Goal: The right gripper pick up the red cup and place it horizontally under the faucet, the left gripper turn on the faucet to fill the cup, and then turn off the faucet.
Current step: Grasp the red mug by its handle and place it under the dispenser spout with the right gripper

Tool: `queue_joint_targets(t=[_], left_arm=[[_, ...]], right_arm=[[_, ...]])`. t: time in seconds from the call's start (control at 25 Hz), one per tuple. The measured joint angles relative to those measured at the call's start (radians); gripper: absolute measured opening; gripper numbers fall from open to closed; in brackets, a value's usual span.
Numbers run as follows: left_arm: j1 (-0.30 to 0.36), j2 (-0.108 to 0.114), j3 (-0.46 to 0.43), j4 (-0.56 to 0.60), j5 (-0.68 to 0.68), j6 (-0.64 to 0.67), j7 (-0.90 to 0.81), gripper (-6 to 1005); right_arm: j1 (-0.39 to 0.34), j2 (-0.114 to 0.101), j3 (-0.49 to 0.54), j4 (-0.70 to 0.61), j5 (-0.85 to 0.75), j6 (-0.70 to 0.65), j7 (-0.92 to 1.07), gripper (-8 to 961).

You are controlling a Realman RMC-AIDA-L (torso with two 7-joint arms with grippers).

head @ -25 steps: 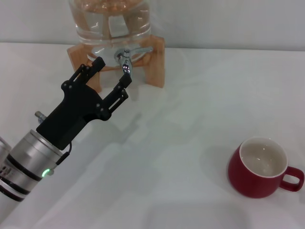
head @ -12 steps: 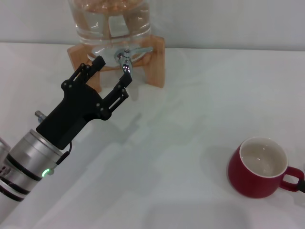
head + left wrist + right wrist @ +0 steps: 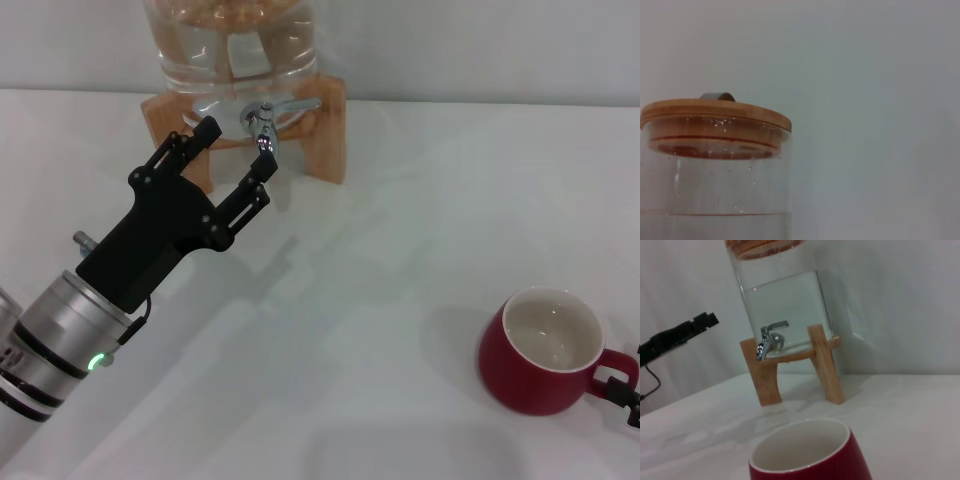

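Observation:
The red cup [image 3: 541, 352] stands upright on the white table at the near right, white inside, its handle pointing right. A small black part of my right gripper [image 3: 628, 400] shows at the frame's right edge, just beside that handle. The right wrist view has the red cup [image 3: 810, 460] close up in front. The chrome faucet [image 3: 262, 125] sticks out of the clear jar at the back. My left gripper [image 3: 238, 147] hovers open in front of the faucet, one fingertip near the spout, holding nothing.
The clear water jar [image 3: 230, 45] rests in a wooden stand [image 3: 325, 130] at the table's back edge. In the left wrist view the jar's wooden lid [image 3: 715, 112] shows against a plain wall. White tabletop lies between the stand and the cup.
A black part of my right gripper has come into view at the right edge, beside the cup's handle. The left arm and the cup have not moved.

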Motion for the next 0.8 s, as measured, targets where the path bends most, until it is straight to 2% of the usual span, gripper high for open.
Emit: queue_joint_targets(t=[0.48, 0.8], left_arm=[[0.007, 0.000, 0.000, 0.002, 0.000, -0.002, 0.000, 759], [0.007, 0.000, 0.000, 0.003, 0.000, -0.002, 0.000, 759]], right_arm=[[-0.001, 0.030, 0.010, -0.001, 0.071, -0.046, -0.041, 856], [0.000, 0.033, 0.010, 0.006, 0.076, -0.061, -0.054, 855]])
